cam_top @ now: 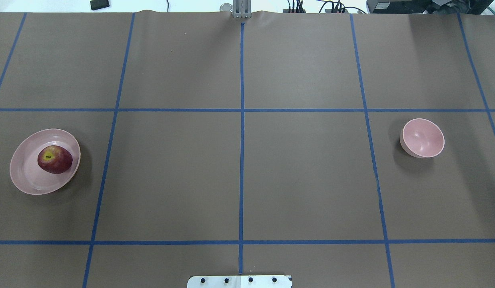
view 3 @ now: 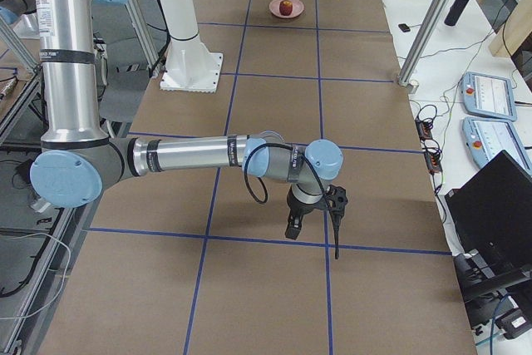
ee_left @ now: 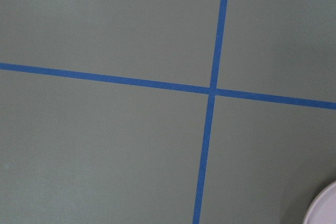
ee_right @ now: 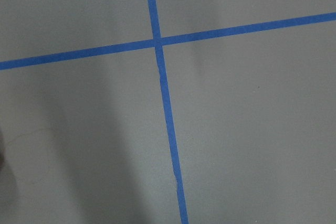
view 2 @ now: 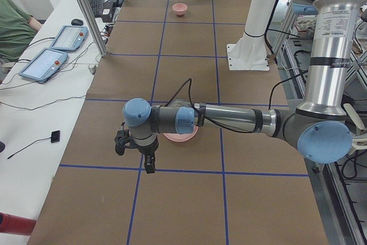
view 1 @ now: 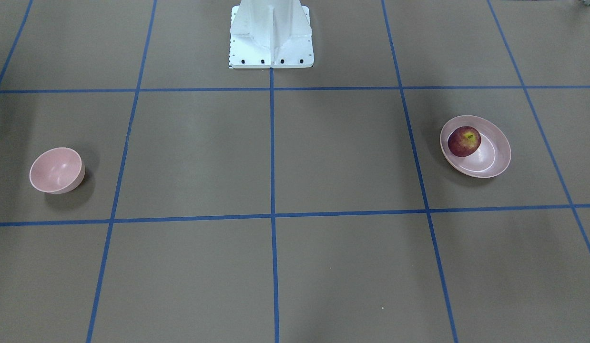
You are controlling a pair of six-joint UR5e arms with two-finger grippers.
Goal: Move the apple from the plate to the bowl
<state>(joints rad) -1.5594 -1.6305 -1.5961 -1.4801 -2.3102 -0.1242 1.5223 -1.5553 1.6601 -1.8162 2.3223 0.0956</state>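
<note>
Brown gridded table [cam_top: 303,180] stretches wide between plate [cam_top: 25,176], with the apple [cam_top: 54,159] resting inside it near the left edge, and bowl [cam_top: 422,138] opposite. Left gripper [view 2: 135,152] and right gripper [view 3: 314,212] hover; both are fully parted.

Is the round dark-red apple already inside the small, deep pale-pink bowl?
No, the apple sits on the wide shallow pink plate; the bowl is empty.

Glossy apple [cam_top: 55,161], smooth faintly shiny plate [cam_top: 25,176], smooth matt bowl [cam_top: 423,138], matt brown paper-like table cover [cam_top: 303,180], blue tape [cam_top: 242,160]
</note>
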